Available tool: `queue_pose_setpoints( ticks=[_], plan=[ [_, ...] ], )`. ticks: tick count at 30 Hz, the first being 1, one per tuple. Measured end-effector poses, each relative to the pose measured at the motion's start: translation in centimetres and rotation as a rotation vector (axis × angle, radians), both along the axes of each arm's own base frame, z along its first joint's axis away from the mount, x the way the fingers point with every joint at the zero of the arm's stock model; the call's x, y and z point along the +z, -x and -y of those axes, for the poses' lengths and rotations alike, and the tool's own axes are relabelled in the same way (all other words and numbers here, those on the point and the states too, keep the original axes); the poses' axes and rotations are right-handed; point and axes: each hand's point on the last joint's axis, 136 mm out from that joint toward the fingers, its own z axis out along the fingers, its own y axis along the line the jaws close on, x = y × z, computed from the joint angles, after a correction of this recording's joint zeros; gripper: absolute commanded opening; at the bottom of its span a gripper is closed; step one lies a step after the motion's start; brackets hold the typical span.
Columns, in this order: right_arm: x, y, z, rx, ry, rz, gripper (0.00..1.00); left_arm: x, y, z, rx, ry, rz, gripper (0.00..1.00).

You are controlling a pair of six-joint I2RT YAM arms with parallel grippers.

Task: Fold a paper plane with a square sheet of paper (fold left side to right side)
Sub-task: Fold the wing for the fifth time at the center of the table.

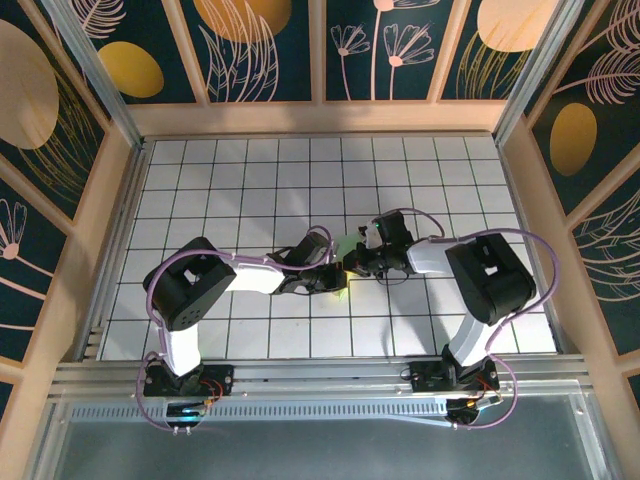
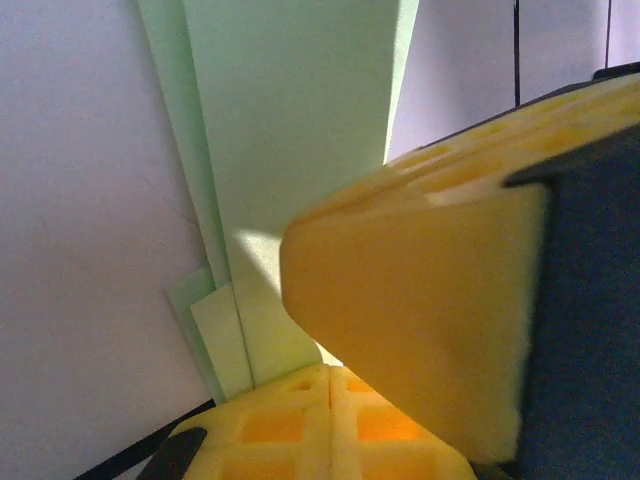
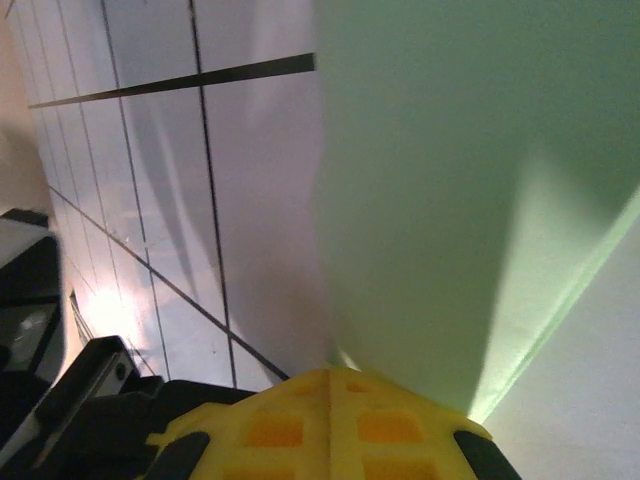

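The paper plane is a pale green folded piece at mid-table, between the two arms. In the left wrist view it is a long narrow strip with layered creases, running up from my left gripper. That gripper's yellow jaws are shut, with the paper's lower end at their seam. A yellow finger of the right gripper crowds in from the right over the paper. In the right wrist view the paper rises as a broad sheet from my shut right gripper. From above, the left gripper and the right gripper almost touch.
White gridded tabletop with wooden walls on three sides. A metal rail runs along the near edge by the arm bases. The left arm's black link sits low at the left of the right wrist view.
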Motion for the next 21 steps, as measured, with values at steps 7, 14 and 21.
queue_pose_setpoints(
  ticks=[7, 14, 21],
  plan=[
    [-1.1, 0.0, 0.1, -0.003, 0.007, -0.018, 0.00, 0.1, -0.1, -0.2, 0.008, -0.007, 0.007, 0.00],
    [-1.2, 0.0, 0.1, 0.020, -0.027, -0.026, 0.00, 0.4, 0.0, -0.7, 0.016, -0.024, 0.001, 0.03],
    [-1.2, 0.0, 0.1, 0.040, -0.043, -0.020, 0.00, 3.8, -0.5, -0.8, 0.025, 0.029, 0.032, 0.09]
  ],
)
